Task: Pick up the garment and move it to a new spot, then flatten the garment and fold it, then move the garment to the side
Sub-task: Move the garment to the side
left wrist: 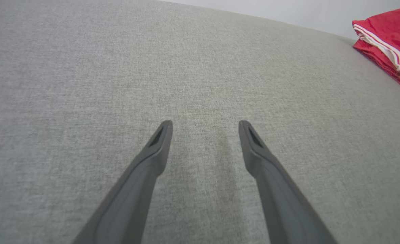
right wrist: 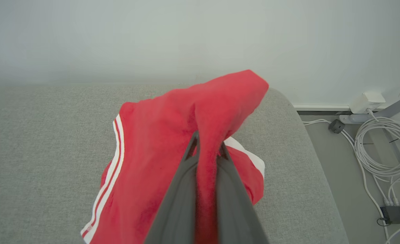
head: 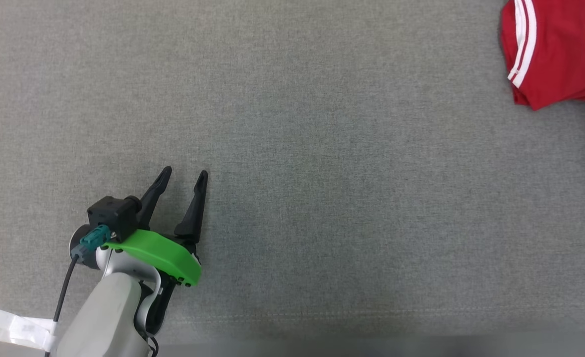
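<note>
Red garment of soft matte cloth, trimmed along one hem with two white stripes and a thin red line between them. Bunched and creased, not flat, heaped in a loose hump with one fold raised above the rest. Pinched at that raised fold by the right gripper, dark fingers clamped tight on the cloth, with a ridge of red squeezed up between them. Top of the fold slightly blurred. Lower part resting on the grey fabric surface, near its far right corner, where the edge curves round. Another white band visible just past the fingers, on the side toward that rounded corner. From the head view, a red lump at the far right of the surface, cut off by the frame, striped hem turned toward the surface's middle.

Left gripper over the near left part of the same surface, well apart from the garment. Spread wide, holding nothing, tips pointing toward the far edge, bare grey weave between them. Bright green guard across the wrist behind the fingers, black cable trailing toward the near edge.

Beyond the surface's far edge, a plain pale wall. Off its right edge and lower down, coiled white cables.
</note>
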Controlling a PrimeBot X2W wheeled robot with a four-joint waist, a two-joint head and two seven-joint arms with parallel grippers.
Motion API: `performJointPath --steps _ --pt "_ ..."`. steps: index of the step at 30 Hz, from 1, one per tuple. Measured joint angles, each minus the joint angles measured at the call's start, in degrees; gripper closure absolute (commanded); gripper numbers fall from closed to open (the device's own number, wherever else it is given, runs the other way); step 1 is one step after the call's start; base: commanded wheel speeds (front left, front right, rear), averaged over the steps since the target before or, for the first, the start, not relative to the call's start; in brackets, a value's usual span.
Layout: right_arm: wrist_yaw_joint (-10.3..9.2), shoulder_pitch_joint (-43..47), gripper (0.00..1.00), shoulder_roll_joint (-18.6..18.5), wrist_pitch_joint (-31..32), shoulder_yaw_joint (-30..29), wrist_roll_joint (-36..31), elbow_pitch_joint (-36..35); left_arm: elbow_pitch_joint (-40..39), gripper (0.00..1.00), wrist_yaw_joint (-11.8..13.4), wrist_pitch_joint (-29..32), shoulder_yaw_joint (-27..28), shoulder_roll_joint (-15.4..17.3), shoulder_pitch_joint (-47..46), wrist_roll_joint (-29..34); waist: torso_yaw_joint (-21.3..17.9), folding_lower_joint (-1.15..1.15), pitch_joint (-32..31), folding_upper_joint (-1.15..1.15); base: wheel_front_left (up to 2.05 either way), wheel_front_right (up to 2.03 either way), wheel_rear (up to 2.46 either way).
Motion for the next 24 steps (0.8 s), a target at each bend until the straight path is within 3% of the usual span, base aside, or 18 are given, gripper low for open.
performJointPath --steps 6,11,12,13,14,15,20,24 --pt "-1.0 0.13 1.0 -0.63 -0.54 -0.07 -0.04 1.54 -0.7 0.0 0.0 0.0 0.11 0.18 -0.66 0.0 0.86 0.0 2.18 0.0 0.0 0.0 0.0" --pt "-2.92 0.75 1.0 -0.35 -0.9 0.66 -1.08 2.9 -1.58 0.0 -0.04 -0.01 0.2 0.53 -1.69 0.0 1.77 0.0 4.59 0.0 0.0 0.0 0.0" --pt "-3.67 1.09 0.93 -0.13 -1.03 0.76 -1.12 3.18 -1.72 0.0 -0.04 -0.02 0.25 0.58 -2.03 0.0 1.94 0.0 5.08 0.0 0.0 0.0 0.0" --pt "-4.38 1.33 0.62 0.09 -1.15 0.98 -1.46 3.5 -1.8 0.0 -0.05 -0.07 0.27 0.59 -2.33 0.01 2.11 0.0 5.52 0.0 0.0 0.0 0.0" --pt "-4.5 1.49 0.17 0.26 -1.77 1.14 -2.05 3.91 -1.86 0.0 -0.07 -0.2 0.29 0.58 -2.61 0.01 2.28 0.0 5.94 0.0 0.0 0.0 0.0" --pt "-5.04 1.51 0.0 0.57 -2.4 1.22 -2.58 4.25 -1.86 0.0 -0.23 -0.25 0.38 0.59 -2.91 0.01 2.44 0.0 6.31 0.0 0.0 0.0 0.0" --pt "-7.49 1.51 0.0 3.21 -4.09 1.37 -3.01 5.55 -1.69 0.0 -0.46 -0.68 0.78 0.59 -3.16 0.01 2.83 0.0 6.84 0.0 0.0 0.0 0.0" --pt "-8.35 1.51 0.0 4.02 -4.91 2.12 -4.21 6.68 -0.86 0.0 -0.46 -0.68 0.82 0.62 -3.15 0.01 2.36 0.0 5.83 0.0 0.0 0.0 0.0"
